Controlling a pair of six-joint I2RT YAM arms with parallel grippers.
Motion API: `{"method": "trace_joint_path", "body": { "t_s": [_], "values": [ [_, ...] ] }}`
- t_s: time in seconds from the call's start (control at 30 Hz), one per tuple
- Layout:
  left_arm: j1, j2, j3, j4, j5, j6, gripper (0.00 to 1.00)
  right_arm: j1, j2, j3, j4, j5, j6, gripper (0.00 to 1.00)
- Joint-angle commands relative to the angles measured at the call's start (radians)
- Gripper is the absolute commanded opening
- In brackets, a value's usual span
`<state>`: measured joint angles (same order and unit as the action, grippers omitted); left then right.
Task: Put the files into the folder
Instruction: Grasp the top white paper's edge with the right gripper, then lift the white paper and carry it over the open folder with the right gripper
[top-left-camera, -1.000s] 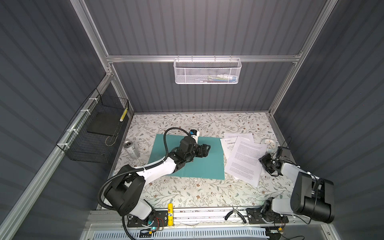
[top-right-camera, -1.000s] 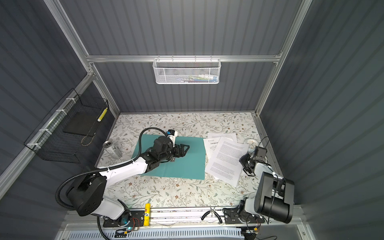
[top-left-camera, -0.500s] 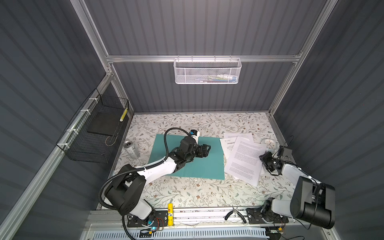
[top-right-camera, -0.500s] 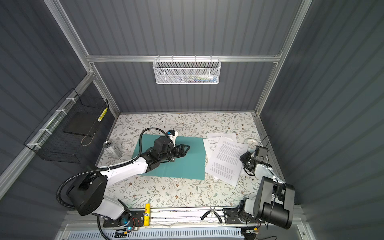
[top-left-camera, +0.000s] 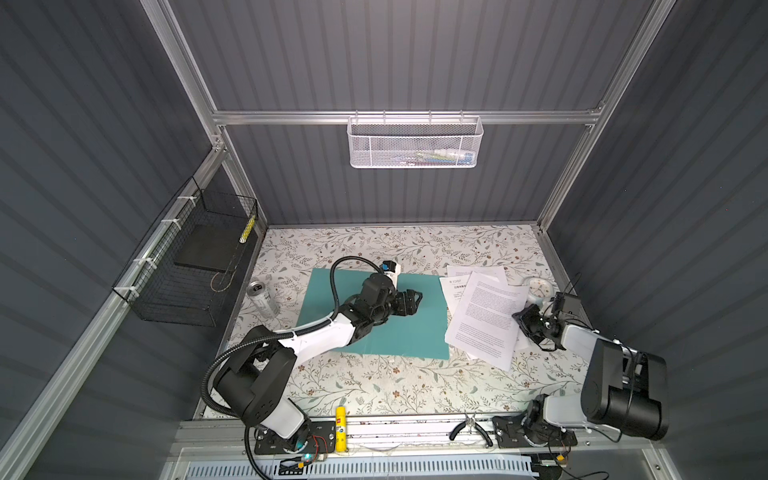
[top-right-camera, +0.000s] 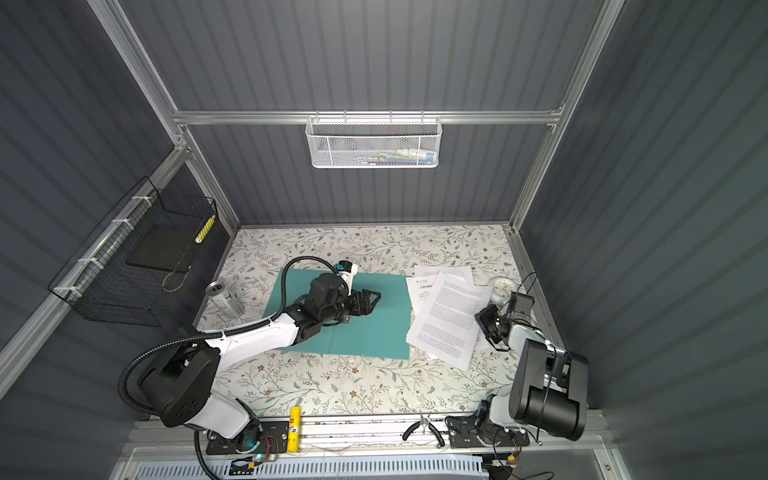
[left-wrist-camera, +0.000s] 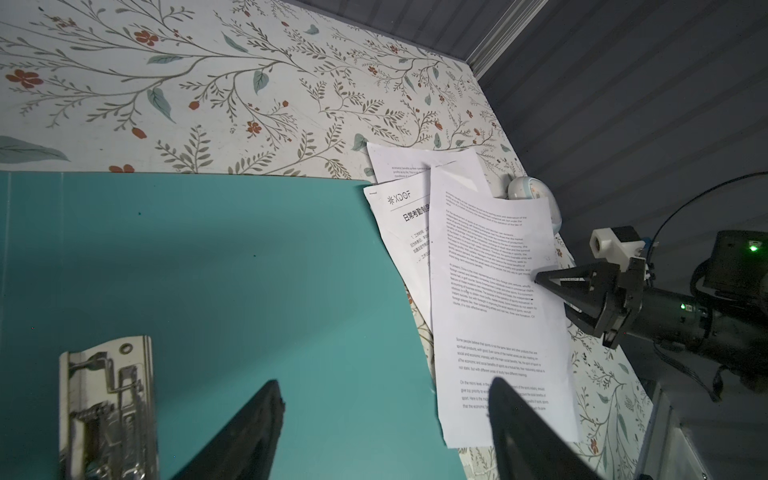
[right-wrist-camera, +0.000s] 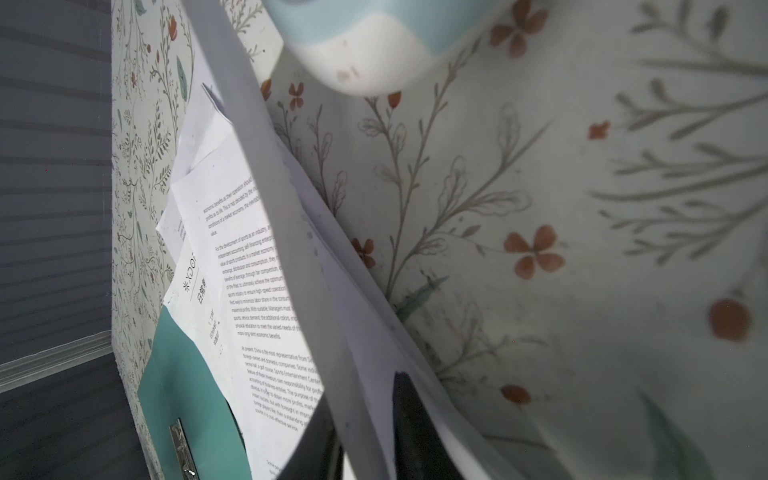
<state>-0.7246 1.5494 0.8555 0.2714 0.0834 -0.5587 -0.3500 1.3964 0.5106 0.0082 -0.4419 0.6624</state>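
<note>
Because the files (top-left-camera: 486, 316), overlapping the open folder's (top-left-camera: 415, 334) edge, are light, limp and slippery, an edge pinch suits: right gripper (left-wrist-camera: 548, 291) straddles the top sheet's edge, grip uncertain; left gripper (top-left-camera: 415, 301) hangs open-jawed over the folder.

Can (top-left-camera: 262, 299) near wire basket (top-left-camera: 174, 305); mesh basket (top-left-camera: 374, 149) on back rail (top-left-camera: 291, 117); glue stick (top-left-camera: 340, 428), pliers (top-left-camera: 470, 429) at front.

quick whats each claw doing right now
left claw: open, empty, above the folder
right claw: straddling the edge of the files; whether it has pinched shut cannot be told
</note>
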Motion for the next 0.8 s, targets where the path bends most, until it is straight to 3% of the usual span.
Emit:
{"method": "trace_joint_path", "body": {
  "t_s": [0.0,0.17,0.3,0.4,0.57,0.77],
  "values": [
    [0.008,0.011,-0.006,0.002,0.016,-0.007,0.78,-0.003,-0.004,0.004,0.013,-0.022,0.003,0.18],
    [0.009,-0.004,0.008,-0.043,-0.022,-0.005,0.75,-0.003,-0.057,0.000,0.001,-0.042,0.017,0.00],
    [0.008,-0.041,0.018,-0.116,-0.096,0.052,0.69,0.000,-0.126,0.011,-0.048,-0.059,0.056,0.00],
    [0.008,-0.094,0.009,-0.167,-0.151,0.094,0.70,0.023,-0.196,0.035,-0.110,-0.069,0.059,0.00],
    [0.008,-0.213,0.000,-0.291,-0.263,0.159,0.69,0.128,-0.354,0.117,-0.232,-0.068,0.074,0.00],
    [0.020,-0.310,0.018,-0.439,-0.306,0.187,0.66,0.369,-0.427,0.298,-0.311,0.015,0.059,0.00]
  ]
}}
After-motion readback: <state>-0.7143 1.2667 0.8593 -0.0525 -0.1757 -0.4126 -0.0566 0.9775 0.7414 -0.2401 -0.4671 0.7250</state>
